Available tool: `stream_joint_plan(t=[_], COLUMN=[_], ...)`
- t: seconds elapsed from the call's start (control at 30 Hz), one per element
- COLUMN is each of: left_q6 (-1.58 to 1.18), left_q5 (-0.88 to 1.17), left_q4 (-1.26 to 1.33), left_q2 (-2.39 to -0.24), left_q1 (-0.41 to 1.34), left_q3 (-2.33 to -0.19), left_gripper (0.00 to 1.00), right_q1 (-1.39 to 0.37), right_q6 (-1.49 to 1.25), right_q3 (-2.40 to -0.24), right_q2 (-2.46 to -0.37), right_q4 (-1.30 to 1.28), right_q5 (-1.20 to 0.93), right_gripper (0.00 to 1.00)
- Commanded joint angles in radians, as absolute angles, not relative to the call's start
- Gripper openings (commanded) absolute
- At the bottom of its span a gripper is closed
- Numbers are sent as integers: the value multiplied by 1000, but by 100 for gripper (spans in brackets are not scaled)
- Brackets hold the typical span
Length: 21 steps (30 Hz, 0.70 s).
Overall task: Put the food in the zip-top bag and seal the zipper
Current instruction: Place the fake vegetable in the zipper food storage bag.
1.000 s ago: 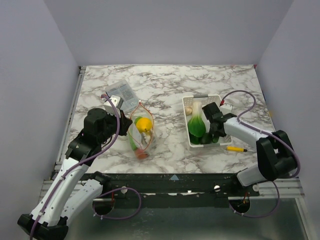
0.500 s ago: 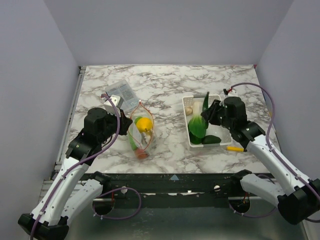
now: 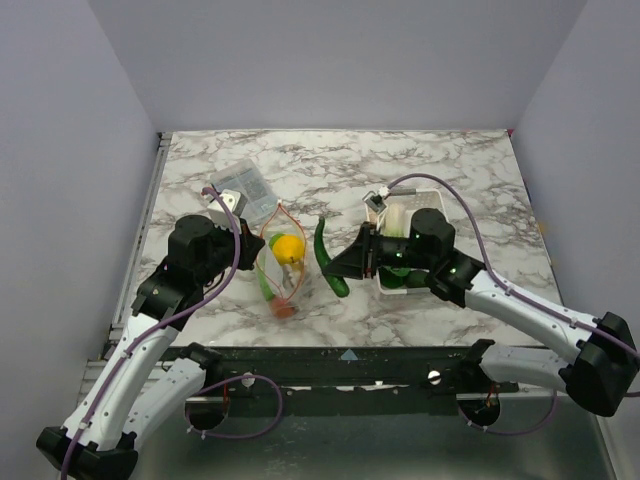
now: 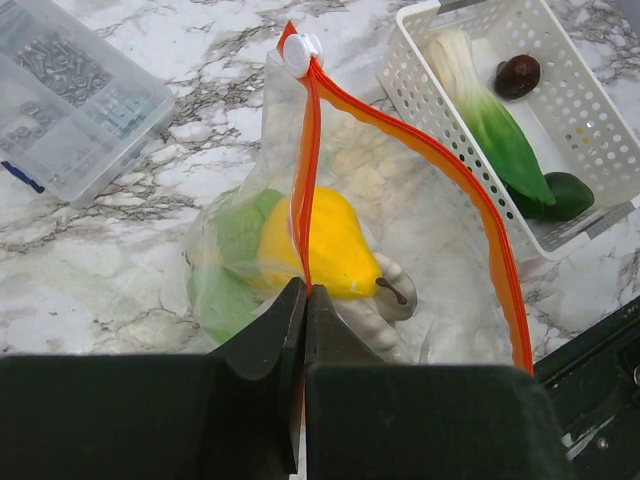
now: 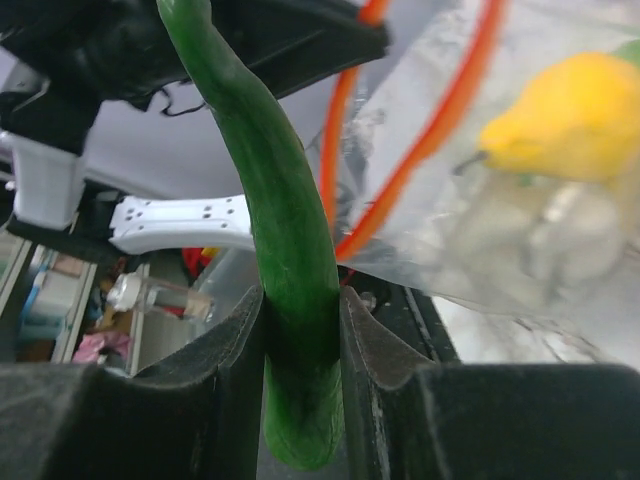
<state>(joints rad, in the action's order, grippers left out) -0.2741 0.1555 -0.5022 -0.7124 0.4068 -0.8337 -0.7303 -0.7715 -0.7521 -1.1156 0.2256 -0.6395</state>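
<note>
The clear zip-top bag stands open on the marble, holding a yellow lemon-like piece, green leafy food and a white mushroom. Its orange-red zipper loops round the mouth. My left gripper is shut on the zipper's near edge. My right gripper is shut on a long green cucumber, held above the table just right of the bag mouth. The white basket holds a green leafy vegetable, a dark green piece and a brown piece.
A clear plastic box of screws lies at the back left, also in the left wrist view. The table's black front edge runs below the bag. Grey walls enclose the table on three sides.
My right gripper has lifted the cucumber out of the basket and carried it left to beside the bag mouth. The left gripper and bag have not moved.
</note>
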Motion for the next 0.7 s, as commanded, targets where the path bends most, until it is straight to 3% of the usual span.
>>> stream_joint_plan(t=[0.0,0.23,0.57,0.67], left_q6=[-275,-276,-276,-278], left_q5=[177,180,186,187], left_q4=[-480,-480,-480,-478], left_q2=[-714,-716,-709,-704], left_q1=[401,400,400,400], left_q3=[-830,-831,-829,-828], left_gripper=[0,0,0,0], right_q1=[-826,-915,-1117,-1172], right_q6=[-824,-1023,-970,-951], right_q3=[-829,-878,-1078,-1145], right_q2=[-1141,-1213,-1378,-1410], right_q4=[322,302,82,-21], right_q5=[-549,-265,140,282], right_gripper=[8,11,18,25])
